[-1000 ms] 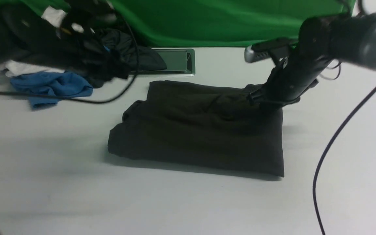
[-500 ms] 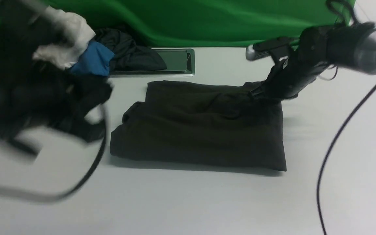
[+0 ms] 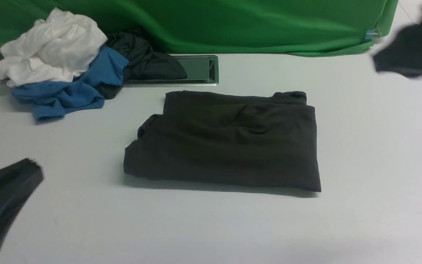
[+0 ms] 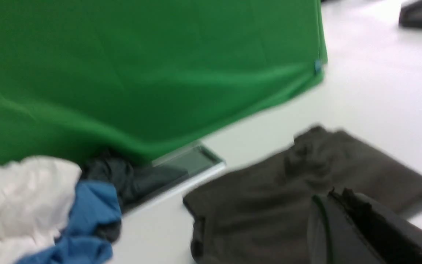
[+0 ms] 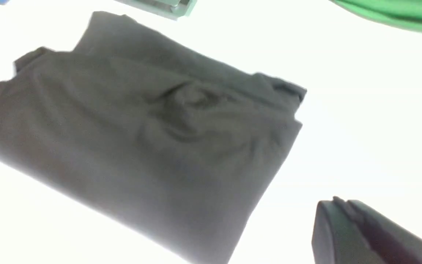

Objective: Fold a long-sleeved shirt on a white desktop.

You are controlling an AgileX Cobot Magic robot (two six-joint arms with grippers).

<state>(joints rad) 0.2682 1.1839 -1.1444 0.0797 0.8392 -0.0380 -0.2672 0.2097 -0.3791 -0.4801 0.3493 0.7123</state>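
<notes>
- Left fingers (image 3: 31,170): dark, blurred shape at the lower left edge of the front view, closed on nothing, raised clear of the worktop (image 3: 361,146) and well apart from the shirt.
- Heap of clothes at the far left: a crumpled white garment (image 3: 51,49) on top, a blue garment (image 3: 64,93) under and in front of it, and a smaller dark garment (image 3: 141,60) at the heap's right side, draped over the left end of the silver hatch (image 3: 200,69).
- Green cloth (image 3: 233,22): hangs along the far edge of the worktop, behind heap and hatch.
- Shirt (image 3: 225,143): dark brown, folded into a rough rectangle, lying flat near the middle of the worktop, just in front of the hatch and not touching it. Its left end is uneven, with layered folds showing; a small pucker sits near its centre, and a rolled edge stands at its far right corner. Neither arm touches it.
- Right fingers (image 5: 337,205): closed and empty in the right wrist view, held above bare worktop beside the shirt's right edge; in the front view only a blurred dark part of that arm shows at the upper right.
</notes>
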